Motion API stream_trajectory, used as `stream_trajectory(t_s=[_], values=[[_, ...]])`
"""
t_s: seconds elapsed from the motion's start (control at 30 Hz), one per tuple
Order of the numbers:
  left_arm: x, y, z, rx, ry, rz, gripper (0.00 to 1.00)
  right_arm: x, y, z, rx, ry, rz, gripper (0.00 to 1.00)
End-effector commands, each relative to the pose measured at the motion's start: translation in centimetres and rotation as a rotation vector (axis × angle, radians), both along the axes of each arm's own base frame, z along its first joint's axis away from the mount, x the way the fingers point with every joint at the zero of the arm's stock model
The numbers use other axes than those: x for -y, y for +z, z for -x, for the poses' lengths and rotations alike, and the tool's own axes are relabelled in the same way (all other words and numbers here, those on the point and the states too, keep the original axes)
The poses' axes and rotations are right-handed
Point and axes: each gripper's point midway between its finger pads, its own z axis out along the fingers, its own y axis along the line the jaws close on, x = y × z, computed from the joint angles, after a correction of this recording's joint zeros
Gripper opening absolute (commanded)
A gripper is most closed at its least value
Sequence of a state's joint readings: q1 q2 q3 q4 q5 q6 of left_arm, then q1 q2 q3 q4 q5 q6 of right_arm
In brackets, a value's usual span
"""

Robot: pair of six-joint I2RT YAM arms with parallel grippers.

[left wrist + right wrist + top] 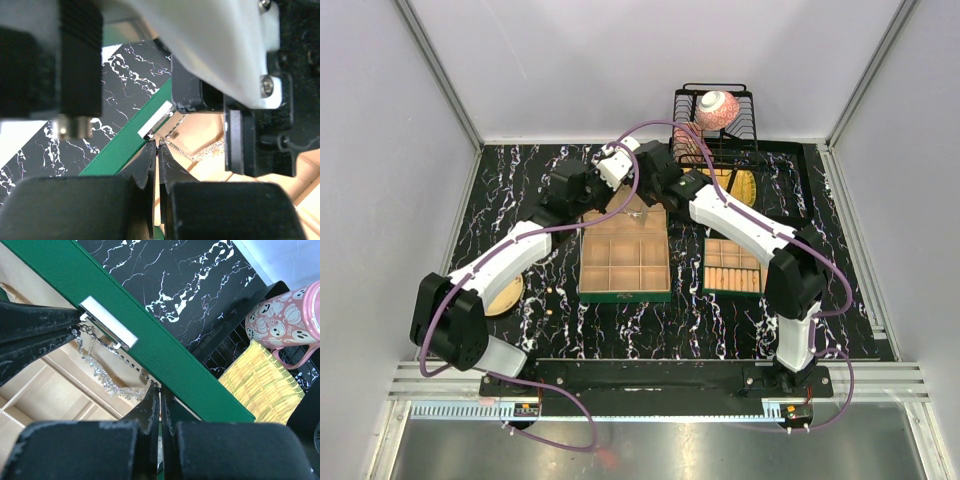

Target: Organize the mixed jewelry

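Two clenched end effectors, left end effector (77,328) and right end effector (159,391), each pinching one end of the silvery chain (117,387), which sags between them along the green box (165,355)'s far wall.

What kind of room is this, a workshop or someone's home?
Probably a robot test booth, not a home: bare grey walls enclose a black marble-patterned tabletop, and two white robot arms are bolted at its near edge.
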State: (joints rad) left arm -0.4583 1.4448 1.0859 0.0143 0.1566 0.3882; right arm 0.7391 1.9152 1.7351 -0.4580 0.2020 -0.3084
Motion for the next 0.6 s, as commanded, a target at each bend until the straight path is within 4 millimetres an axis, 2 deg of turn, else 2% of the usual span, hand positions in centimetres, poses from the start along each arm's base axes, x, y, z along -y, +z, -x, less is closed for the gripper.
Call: stream_trajectory(t_s=[0.0, 0.57], values=[[-2.0, -0.4, -1.5, 0.030, 0.090, -0.067, 0.00, 1.3, 1.7, -1.7, 0.077, -0.052, 0.042, 0.00], [-1.3, -2.3, -1.2, -0.011, 0.071, -0.099, 0.00, 1.5, 0.6, -1.9, 0.074, -0.057, 0.069, 0.00]])
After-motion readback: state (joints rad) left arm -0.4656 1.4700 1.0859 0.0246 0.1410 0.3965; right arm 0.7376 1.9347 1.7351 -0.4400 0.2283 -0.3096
